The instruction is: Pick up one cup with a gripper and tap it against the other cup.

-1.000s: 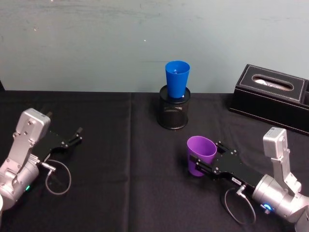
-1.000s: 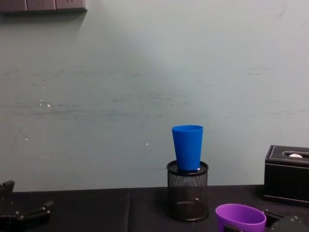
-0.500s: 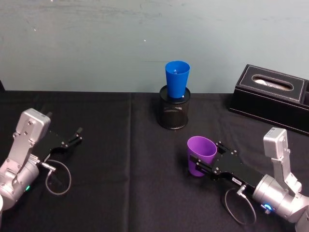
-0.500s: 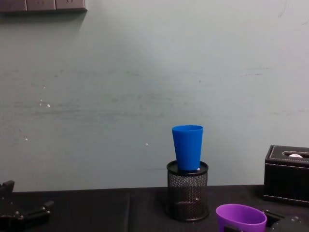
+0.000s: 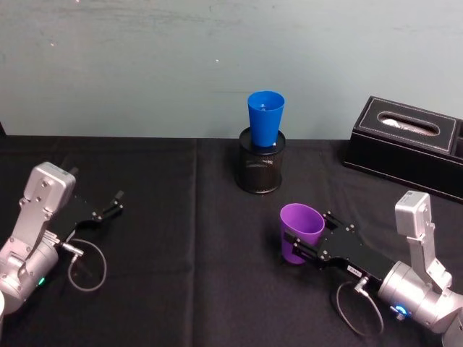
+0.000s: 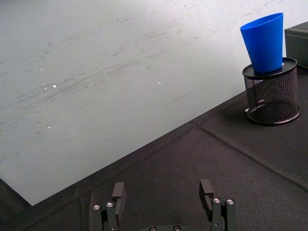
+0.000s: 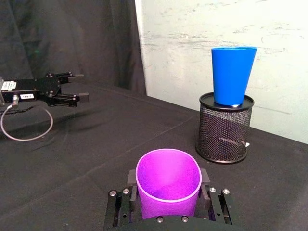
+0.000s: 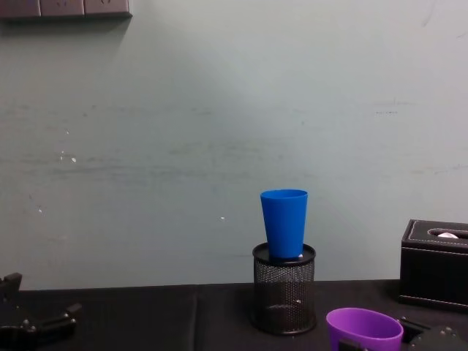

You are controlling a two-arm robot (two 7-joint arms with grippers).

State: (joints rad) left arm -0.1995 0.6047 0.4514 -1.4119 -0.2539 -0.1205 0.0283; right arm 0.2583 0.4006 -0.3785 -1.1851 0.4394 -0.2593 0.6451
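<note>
Right hand (image 5: 312, 237) tight on purple cup (image 5: 298, 225), far fingertip hidden behind it

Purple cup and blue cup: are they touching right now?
Apart. The head view shows bare black cloth between the purple cup, held in the right gripper, and the blue cup standing on the mesh holder farther back. Left gripper idles at left.

No writing we can read.
Small white stickers (image 7: 9, 85) sit on the black jawed left gripper (image 7: 83, 85) and right gripper (image 5: 311, 231); their marks, possibly print, are too small for us to read.
</note>
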